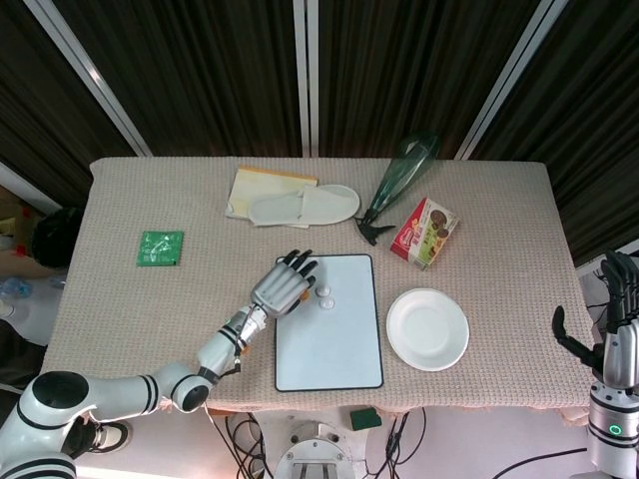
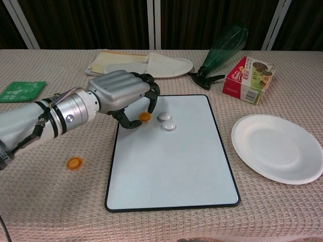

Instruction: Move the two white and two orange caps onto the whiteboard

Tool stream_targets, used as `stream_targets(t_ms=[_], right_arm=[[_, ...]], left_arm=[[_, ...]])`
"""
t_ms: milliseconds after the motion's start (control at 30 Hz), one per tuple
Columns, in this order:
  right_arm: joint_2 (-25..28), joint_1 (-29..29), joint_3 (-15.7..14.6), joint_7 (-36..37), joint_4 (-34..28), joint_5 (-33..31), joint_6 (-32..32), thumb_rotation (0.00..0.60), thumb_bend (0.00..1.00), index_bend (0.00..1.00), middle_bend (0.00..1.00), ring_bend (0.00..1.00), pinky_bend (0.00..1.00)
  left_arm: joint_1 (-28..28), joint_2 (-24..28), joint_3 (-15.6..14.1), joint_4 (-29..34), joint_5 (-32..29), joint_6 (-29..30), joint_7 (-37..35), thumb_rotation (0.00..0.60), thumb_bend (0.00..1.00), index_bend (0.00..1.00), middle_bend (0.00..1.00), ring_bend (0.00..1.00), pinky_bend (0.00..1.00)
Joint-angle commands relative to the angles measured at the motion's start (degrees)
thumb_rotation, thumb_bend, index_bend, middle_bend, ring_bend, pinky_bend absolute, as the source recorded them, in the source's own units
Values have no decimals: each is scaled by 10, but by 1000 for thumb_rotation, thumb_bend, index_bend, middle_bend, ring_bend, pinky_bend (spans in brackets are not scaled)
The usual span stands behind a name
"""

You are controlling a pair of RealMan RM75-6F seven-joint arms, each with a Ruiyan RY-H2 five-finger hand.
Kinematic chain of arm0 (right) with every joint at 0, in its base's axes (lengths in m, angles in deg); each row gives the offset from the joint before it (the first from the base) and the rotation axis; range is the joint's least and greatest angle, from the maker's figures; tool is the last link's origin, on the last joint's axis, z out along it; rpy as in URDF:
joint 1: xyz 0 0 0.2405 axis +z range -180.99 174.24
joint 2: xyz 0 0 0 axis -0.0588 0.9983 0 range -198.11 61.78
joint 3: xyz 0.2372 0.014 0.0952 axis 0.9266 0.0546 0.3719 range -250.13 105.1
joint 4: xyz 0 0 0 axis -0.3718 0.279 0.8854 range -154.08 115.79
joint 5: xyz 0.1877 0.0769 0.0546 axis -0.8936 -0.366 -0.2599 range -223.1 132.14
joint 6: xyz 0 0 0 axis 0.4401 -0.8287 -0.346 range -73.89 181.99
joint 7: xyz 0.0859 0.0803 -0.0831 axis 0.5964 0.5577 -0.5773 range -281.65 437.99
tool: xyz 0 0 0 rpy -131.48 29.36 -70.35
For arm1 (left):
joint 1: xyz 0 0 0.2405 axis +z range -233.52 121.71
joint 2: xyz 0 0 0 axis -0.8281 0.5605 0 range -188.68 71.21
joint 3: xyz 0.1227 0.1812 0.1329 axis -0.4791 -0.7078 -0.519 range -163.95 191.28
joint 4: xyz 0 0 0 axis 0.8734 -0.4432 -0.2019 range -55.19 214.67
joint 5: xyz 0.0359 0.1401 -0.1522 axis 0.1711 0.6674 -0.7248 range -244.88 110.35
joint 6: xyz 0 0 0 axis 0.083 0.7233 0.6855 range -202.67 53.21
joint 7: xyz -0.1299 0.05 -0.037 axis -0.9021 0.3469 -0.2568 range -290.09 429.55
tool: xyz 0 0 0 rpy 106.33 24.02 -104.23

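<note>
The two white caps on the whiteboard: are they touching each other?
Cannot tell. In the chest view the upper white cap and the lower white cap sit edge to edge on the whiteboard, with neither a plain gap nor plain contact visible.

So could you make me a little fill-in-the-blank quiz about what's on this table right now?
1. The left robot hand pinches an ____ cap over the whiteboard.
2. ____ white caps already lie on the whiteboard.
3. Another orange cap lies on the tablecloth, to the ____ of the whiteboard in the chest view.
4. The paper plate holds ____.

Missing words: orange; two; left; nothing
</note>
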Motion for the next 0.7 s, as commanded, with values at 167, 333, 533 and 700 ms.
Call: stream_targets(t_ms=[167,333,533,700], right_arm=[[1,-2,1,2,2,-3,-1,600,477,45,16,0,0],[0,-2,1,4,4,-3,0,600,477,45,16,0,0],[-1,-1,1,5,5,-3,1,600,477,45,16,0,0],[0,-2,2,5,5,-3,-1,600,477,45,16,0,0]], left_arm=[[-2,-2,-1,-3,-5,-3,8,600,299,469,170,41,143],[-2,-2,-3,-2,-9,-6,13,600,299,397,169,41,143],[-1,2,-4,4,-18,-10,19,600,299,230,170,41,143],[8,17,-9,29,-14,6,24,600,298,219,170,41,143]])
